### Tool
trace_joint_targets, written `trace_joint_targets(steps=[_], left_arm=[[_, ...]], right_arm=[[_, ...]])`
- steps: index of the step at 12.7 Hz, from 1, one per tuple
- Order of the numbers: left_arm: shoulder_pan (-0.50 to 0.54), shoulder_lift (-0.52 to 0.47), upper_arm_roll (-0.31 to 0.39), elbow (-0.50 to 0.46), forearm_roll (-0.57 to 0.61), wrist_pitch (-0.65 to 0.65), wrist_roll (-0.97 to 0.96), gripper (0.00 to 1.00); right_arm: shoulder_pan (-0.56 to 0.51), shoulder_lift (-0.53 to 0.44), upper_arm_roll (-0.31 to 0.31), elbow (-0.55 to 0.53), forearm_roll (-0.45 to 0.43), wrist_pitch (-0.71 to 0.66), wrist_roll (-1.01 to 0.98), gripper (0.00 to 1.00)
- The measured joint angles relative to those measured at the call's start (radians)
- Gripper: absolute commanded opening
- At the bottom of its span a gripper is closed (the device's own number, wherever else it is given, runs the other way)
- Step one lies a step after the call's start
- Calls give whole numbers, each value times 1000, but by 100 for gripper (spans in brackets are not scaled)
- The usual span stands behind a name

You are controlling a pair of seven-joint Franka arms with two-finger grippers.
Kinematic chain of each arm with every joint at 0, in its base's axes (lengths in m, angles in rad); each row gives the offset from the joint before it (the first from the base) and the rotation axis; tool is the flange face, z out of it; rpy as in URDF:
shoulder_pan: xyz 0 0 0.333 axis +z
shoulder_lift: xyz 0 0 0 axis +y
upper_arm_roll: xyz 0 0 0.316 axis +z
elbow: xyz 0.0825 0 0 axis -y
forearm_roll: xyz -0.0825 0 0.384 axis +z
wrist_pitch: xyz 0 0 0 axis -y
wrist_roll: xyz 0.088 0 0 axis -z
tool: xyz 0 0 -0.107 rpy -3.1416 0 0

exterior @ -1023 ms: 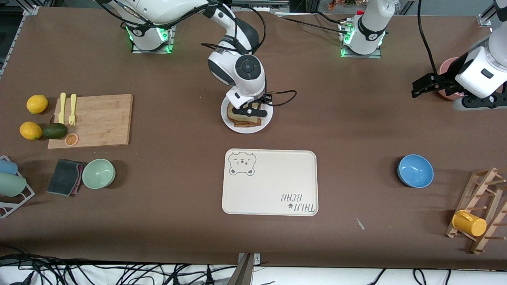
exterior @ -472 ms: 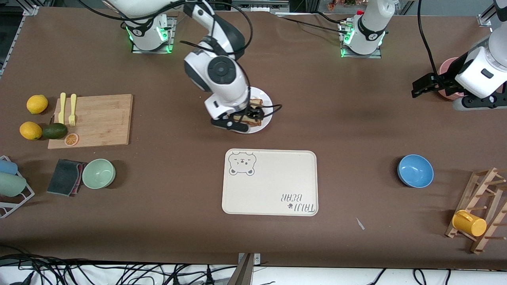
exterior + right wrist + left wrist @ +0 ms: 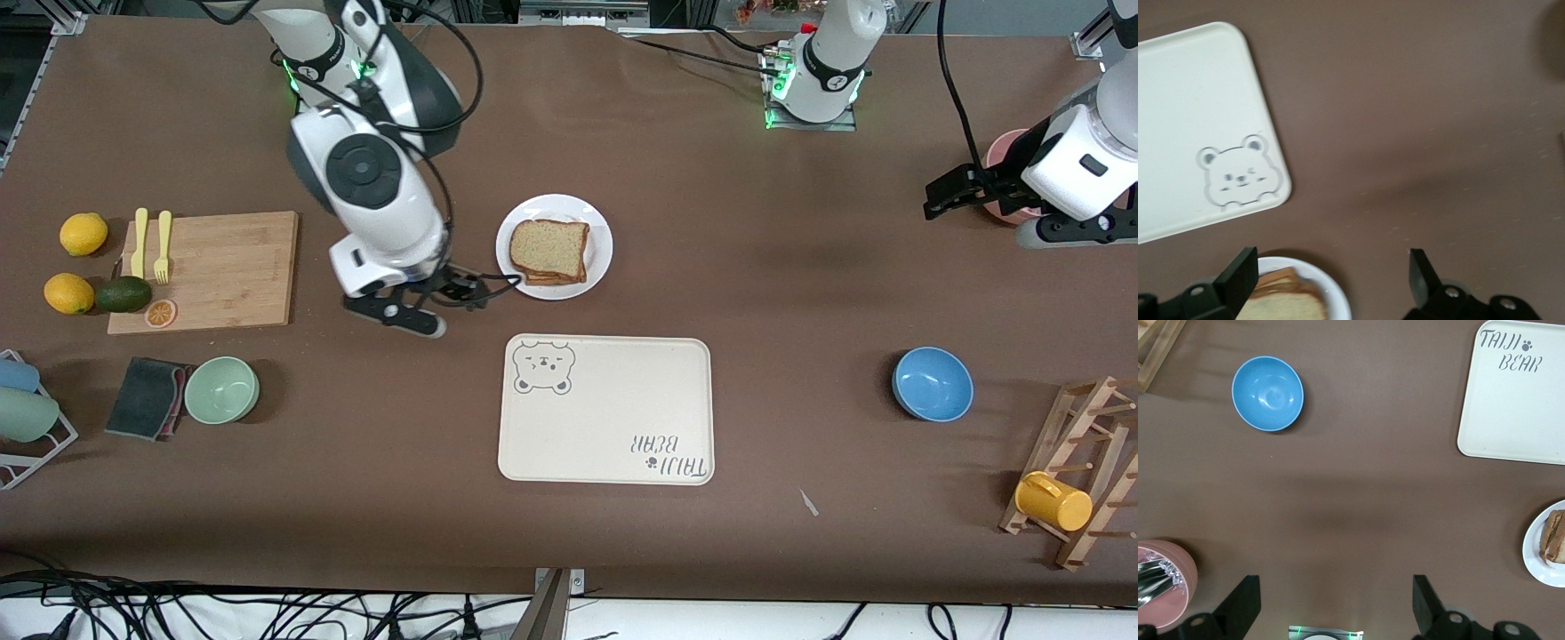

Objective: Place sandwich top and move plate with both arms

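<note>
The sandwich top [image 3: 549,246] is a brown-crusted bread slice lying flat on the stacked sandwich on the white plate [image 3: 556,203]. My right gripper [image 3: 404,313] hangs open and empty over bare table between the cutting board and the plate. In the right wrist view its fingertips [image 3: 1331,280] straddle the plate's rim [image 3: 1335,293] and a corner of the bread [image 3: 1288,303]. My left gripper [image 3: 956,191] waits open and empty at the left arm's end of the table, beside a pink cup. The left wrist view shows its open fingers [image 3: 1335,607] over bare table, with the plate [image 3: 1538,553] at the edge.
The cream bear-print tray [image 3: 613,409] lies nearer the camera than the plate. A wooden cutting board [image 3: 213,271] with forks, lemons and a green bowl [image 3: 221,388] sit toward the right arm's end. A blue bowl [image 3: 932,383], pink cup [image 3: 1003,147] and mug rack [image 3: 1080,480] sit toward the left arm's end.
My right gripper opened, left the top slice on the sandwich, and swung away from the plate toward the cutting board. The left arm has not moved.
</note>
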Motion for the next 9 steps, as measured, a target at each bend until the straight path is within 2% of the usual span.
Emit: trace_joint_targets(steps=[3, 6, 9], left_arm=[[-1, 0, 0, 0, 0, 0, 0, 100], [-3, 0, -12, 0, 0, 0, 0, 100], [-4, 0, -19, 1, 0, 0, 0, 100]], right_arm=[[1, -39, -85, -1, 43, -73, -171, 100], [2, -95, -220, -1, 149, -125, -332, 100], [-1, -181, -321, -2, 163, -204, -494, 100]])
